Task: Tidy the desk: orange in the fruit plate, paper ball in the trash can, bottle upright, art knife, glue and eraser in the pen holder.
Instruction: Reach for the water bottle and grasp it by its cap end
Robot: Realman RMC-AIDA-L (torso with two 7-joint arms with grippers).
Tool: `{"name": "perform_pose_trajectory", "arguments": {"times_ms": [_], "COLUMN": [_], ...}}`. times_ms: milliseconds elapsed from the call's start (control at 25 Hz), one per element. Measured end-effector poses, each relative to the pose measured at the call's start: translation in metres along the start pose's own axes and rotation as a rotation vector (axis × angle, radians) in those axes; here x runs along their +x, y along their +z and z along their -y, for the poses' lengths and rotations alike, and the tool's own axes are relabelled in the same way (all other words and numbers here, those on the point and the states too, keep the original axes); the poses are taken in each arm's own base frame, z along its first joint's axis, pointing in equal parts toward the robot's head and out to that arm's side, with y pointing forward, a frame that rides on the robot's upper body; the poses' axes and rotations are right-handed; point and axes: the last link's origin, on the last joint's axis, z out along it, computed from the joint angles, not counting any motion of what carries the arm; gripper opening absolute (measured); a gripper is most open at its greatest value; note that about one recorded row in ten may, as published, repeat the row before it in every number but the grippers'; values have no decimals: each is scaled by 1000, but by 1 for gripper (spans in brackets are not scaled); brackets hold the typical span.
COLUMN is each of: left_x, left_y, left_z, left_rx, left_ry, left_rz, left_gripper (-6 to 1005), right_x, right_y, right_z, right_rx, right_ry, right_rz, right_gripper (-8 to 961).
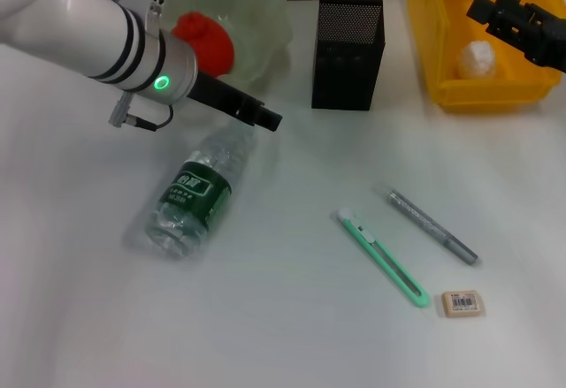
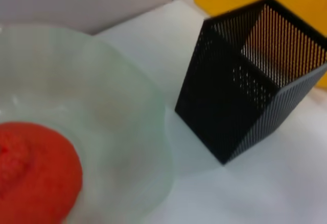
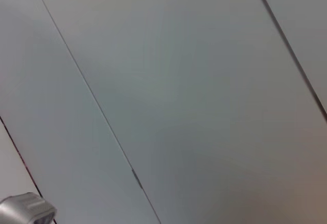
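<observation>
The left end effector (image 1: 265,116) hovers low over the white counter (image 1: 283,335), just above the neck of the bottle (image 1: 190,202) lying on its side; whether its fingers are apart cannot be told; the orange (image 1: 205,39) sits in the pale green fruit plate (image 1: 265,17); the paper ball (image 1: 478,59) lies in the yellow trash can (image 1: 442,61), beneath the raised right end effector (image 1: 486,8), grip also unclear; art knife (image 1: 382,258), glue (image 1: 432,226) and eraser (image 1: 462,303) lie near the black mesh pen holder (image 1: 348,52).

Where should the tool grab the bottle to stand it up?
Probably the bare upper body near the neck, from above, fingers across its width. The bottle lies on its side on the table, cap end toward the left tool, base toward the robot. That end is nearest and swings up easily.
</observation>
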Motion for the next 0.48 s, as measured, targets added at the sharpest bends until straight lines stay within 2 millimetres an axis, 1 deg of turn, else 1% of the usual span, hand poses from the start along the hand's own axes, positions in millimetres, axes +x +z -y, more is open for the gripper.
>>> {"name": "perform_pose_trajectory", "arguments": {"times_ms": [160, 320, 360, 480], "left_x": [2, 2, 5, 7], "left_y": [6, 7, 9, 10], "left_z": [-5, -7, -11, -11], "left_rx": [12, 15, 23, 26], "left_ry": [14, 23, 43, 47], "left_rz": [80, 92, 101, 100], "left_gripper": [679, 678, 678, 678], "right_x": [-1, -1, -1, 0], "right_y": [1, 2, 2, 1], "right_z": [0, -1, 0, 0], "right_rx": [-3, -4, -4, -2], "right_ry": [-2, -2, -2, 1], "right_rz": [0, 0, 0, -1], "right_gripper": [740, 740, 740, 740]}}
